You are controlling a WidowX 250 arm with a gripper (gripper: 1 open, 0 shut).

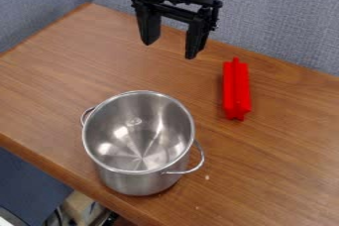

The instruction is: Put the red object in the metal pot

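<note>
Wood-toned surface [272,175] under us, grey walls [284,17] behind, and there it was: the red object [236,89], lying lengthwise towards the right, clear of everything! Just up and to its left we had the black tool [173,50], fingers spread wide, pointing down, nothing in its hold. Nearer us sat the metal pot [138,141], open-topped, shiny, handles out at its sides, close to the surface's edge.
</note>
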